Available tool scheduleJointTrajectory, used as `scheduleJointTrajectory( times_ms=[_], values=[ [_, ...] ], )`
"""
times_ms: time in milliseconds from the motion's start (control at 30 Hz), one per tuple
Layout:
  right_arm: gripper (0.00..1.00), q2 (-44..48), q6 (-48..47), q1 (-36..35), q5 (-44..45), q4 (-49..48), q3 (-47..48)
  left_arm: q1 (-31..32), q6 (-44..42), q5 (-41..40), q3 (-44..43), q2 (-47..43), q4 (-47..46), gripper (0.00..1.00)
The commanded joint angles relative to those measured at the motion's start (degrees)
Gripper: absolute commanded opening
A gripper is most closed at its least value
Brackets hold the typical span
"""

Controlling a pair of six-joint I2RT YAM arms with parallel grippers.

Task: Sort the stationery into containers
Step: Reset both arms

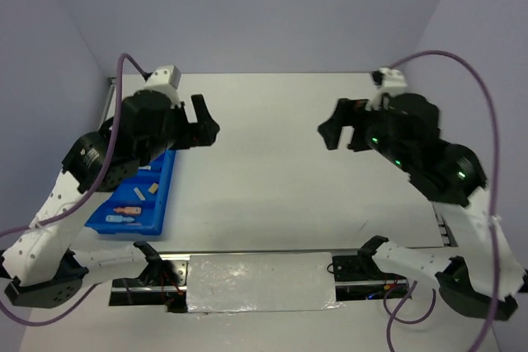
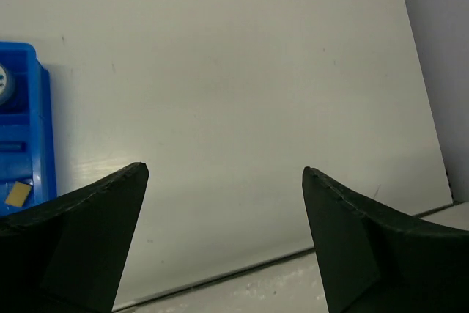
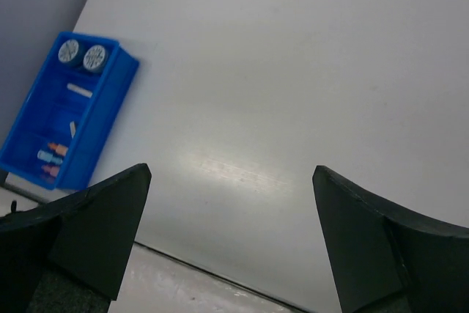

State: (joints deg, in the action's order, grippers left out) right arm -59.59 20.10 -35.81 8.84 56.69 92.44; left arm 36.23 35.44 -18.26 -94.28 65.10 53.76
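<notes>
The blue tray (image 1: pixel 166 191) lies at the table's left side, partly under my left arm. In the right wrist view the tray (image 3: pixel 104 126) holds two round patterned tubs (image 3: pixel 81 54) in its far compartment. Nearer compartments hold a white pen (image 3: pixel 79 91) and small pink, orange and light-blue sticks (image 3: pixel 51 159). A tan block (image 2: pixel 18 193) shows in the tray (image 2: pixel 45 137) in the left wrist view. My left gripper (image 1: pixel 206 125) (image 2: pixel 223 170) hangs open and empty just right of the tray. My right gripper (image 1: pixel 330 128) (image 3: pixel 231 170) is open and empty over bare table at the right.
A shiny grey plate (image 1: pixel 260 282) lies between the arm bases at the near edge. Lilac walls enclose the table on the left, back and right. Purple cables (image 1: pixel 487 121) loop off both arms.
</notes>
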Motion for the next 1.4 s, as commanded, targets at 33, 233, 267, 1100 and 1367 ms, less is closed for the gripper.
scheduleJointTrajectory(
  times_ms=[33, 233, 267, 1100, 1367],
  values=[
    [1.00, 9.04, -0.58, 0.13, 13.39, 12.72, 5.11, 10.96, 12.53, -17.93, 2.23, -6.27, 11.70, 0.99],
    [1.00, 21.52, -0.32, 0.04, 15.23, 17.31, 0.82, 11.41, 12.73, -21.02, 8.32, -20.00, 14.52, 0.99],
    [1.00, 23.28, -0.32, 0.22, 15.59, 17.49, -0.06, 11.41, 12.03, -21.11, 8.32, -20.88, 15.14, 0.99],
    [1.00, 31.03, 5.39, 0.04, 16.74, 19.61, -7.89, 11.50, -0.37, -21.03, 9.90, -27.57, 14.89, 0.99],
    [1.00, 29.36, 5.48, 0.13, 16.74, 17.14, -7.98, 11.41, -2.04, -21.90, 11.31, -27.22, 11.90, 0.99]
  ],
)
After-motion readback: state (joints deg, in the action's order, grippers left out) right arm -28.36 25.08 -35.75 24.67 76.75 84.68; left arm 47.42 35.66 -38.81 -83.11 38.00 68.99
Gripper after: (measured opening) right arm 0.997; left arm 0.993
